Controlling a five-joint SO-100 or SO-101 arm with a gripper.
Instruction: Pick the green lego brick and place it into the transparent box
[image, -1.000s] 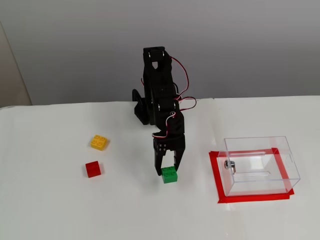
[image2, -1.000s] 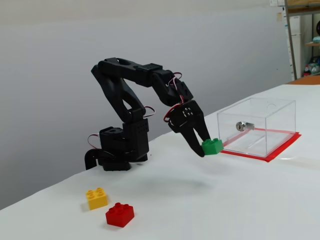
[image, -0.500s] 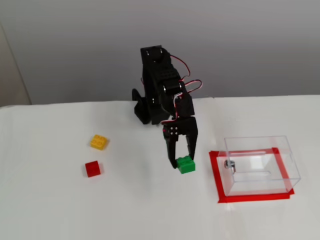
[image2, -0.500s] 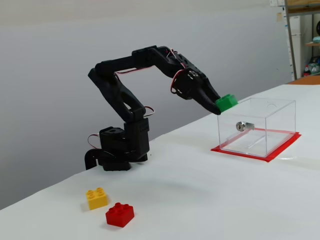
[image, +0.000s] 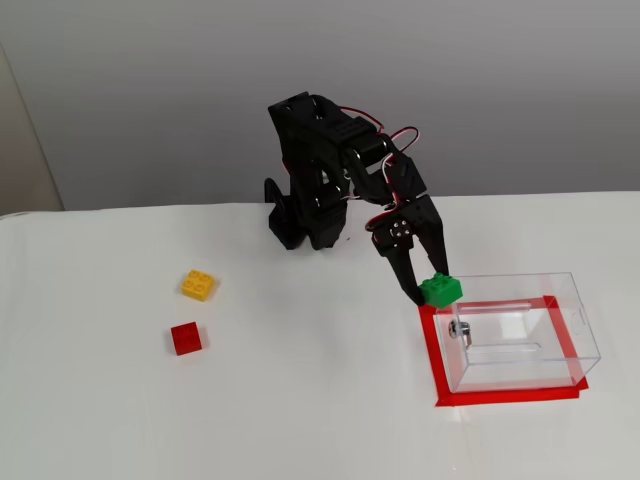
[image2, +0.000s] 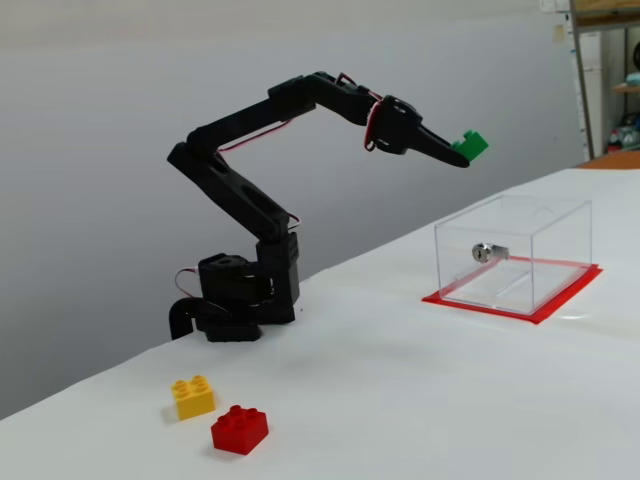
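- The green lego brick (image: 440, 291) (image2: 469, 145) is held clamped between the fingers of the gripper (image: 428, 290) (image2: 462, 152) and is carried clear of the table, as is seen in both fixed views.
- In the side-on fixed view the brick is shown well above the transparent box (image2: 515, 253), near the box's left end; in the higher fixed view it is seen over the box's (image: 520, 332) upper-left corner.
- The arm (image2: 250, 190) is stretched out from its black base (image2: 235, 298) toward the box, with the gripper tilted slightly downward.
- The box is stood on a rectangle of red tape (image: 430, 350) on the white table (image: 300, 400); a small metal fitting (image: 458, 328) is seen on its left wall.
- A yellow brick (image: 198, 285) and a red brick (image: 185, 338) are left lying near each other on the table, well apart from the box, on the left of the higher view.
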